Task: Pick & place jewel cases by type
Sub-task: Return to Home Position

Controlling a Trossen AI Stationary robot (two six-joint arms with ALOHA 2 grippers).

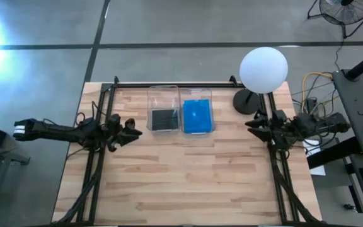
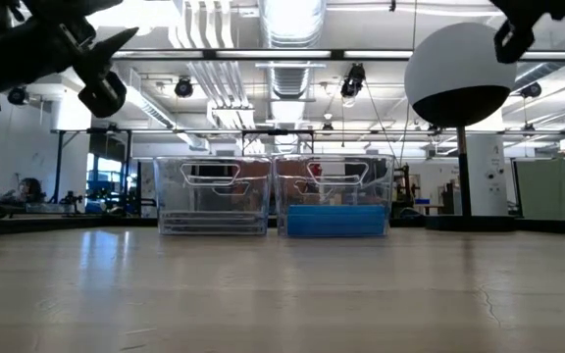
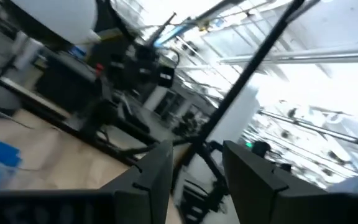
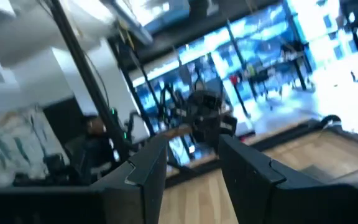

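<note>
The dark jewel cases (image 1: 163, 118) are seen inside the left clear bin (image 1: 162, 96), the blue jewel cases (image 1: 197, 116) inside the right clear bin (image 1: 196, 93), toward the bench (image 1: 188, 183) rear. The left hand (image 1: 135, 131) and right hand (image 1: 251, 124) are held at opposite edges, fingers apart

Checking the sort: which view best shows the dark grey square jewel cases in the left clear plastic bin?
The high view looks straight down on the dark grey jewel cases, flat in the clear bin. The low view shows them edge-on; the wrist views miss them.
</note>
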